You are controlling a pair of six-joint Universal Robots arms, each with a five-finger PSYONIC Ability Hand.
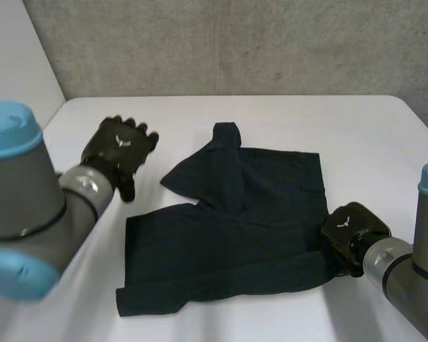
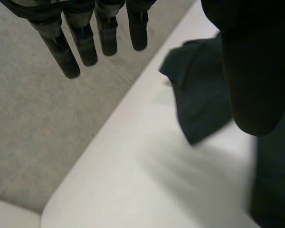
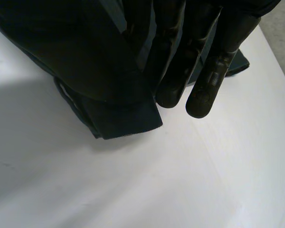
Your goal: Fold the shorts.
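Right hand [image 1: 353,226] pinches shorts [image 1: 235,228] at their right near corner, straight fingers [image 3: 173,85] against thumb. Left hand [image 1: 120,148] spread, empty, over table [image 1: 357,128] left side, apart from cloth. Shorts mid-table, rumpled. If you pull one-handed, thin pinch may slip, cloth bunch.

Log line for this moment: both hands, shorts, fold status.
left robot hand: open, over table beside shorts | right robot hand: pinching shorts' right edge | shorts: mostly flat, rumpled | fold: not done
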